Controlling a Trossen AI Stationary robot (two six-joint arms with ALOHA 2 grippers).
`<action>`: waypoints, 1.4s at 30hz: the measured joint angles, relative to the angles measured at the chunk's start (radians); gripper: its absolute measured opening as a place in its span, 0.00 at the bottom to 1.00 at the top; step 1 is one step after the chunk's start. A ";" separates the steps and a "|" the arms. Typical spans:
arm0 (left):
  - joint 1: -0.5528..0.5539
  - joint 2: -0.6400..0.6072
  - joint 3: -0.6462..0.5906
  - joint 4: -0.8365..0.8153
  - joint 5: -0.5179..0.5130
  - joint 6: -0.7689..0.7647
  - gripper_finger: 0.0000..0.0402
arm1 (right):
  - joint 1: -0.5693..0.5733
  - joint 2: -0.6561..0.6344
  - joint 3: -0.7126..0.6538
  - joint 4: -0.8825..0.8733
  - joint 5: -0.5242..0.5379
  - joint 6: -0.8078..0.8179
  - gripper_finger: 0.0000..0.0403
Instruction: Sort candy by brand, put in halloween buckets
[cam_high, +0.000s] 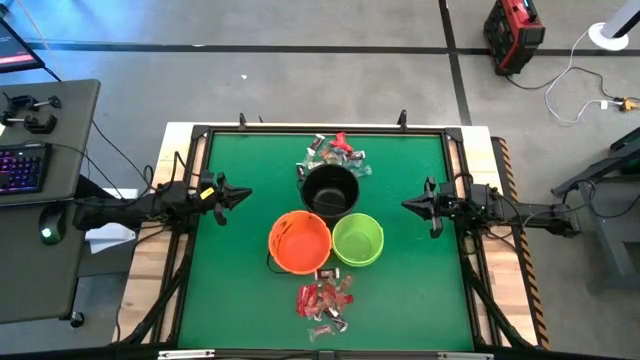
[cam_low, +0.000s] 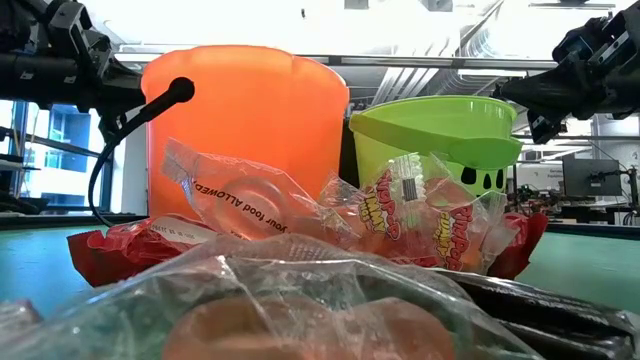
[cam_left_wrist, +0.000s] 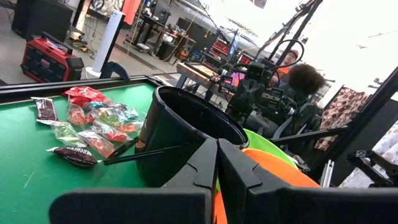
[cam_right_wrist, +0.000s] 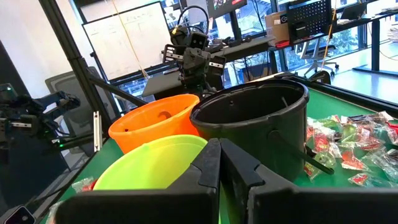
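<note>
High view. Three buckets stand clustered at the centre of the green table (cam_high: 230, 290): the black bucket (cam_high: 329, 191) at the far side, the orange bucket (cam_high: 299, 242) and the green bucket (cam_high: 357, 240) side by side nearer the camera edge. One candy pile (cam_high: 336, 153) lies just beyond the black bucket; a second, mostly red pile (cam_high: 324, 299) lies just in front of the orange and green ones. The left gripper (cam_high: 240, 194) and right gripper (cam_high: 408, 205) hover at opposite sides, well apart from candy and buckets, each pinched shut and empty. The step in hand is judged to be the first pick: it goes best if one arm opens, descends on a single sweet at a pile's edge, and avoids the bucket handles.

Low view. Red-wrapped and clear-wrapped candy fills the foreground, touching the bases of the orange and green buckets; no sorting is evident.

Left wrist view. The left arm's fingers (cam_left_wrist: 205, 165) meet, gripping nothing; the black bucket and far pile lie ahead.

Right wrist view. The right arm's fingers (cam_right_wrist: 237, 167) are likewise pressed together, empty, facing all three buckets.
</note>
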 joint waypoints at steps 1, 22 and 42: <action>0.000 0.000 0.000 0.000 0.000 0.000 0.01 | 0.000 0.000 0.000 0.000 0.000 0.000 0.00; 0.000 0.000 0.000 0.000 0.000 0.000 0.01 | 0.000 0.000 0.000 0.000 0.000 0.000 0.00; 0.000 0.000 0.000 0.000 0.000 0.000 0.01 | -0.015 0.000 0.000 0.003 0.002 -0.003 0.00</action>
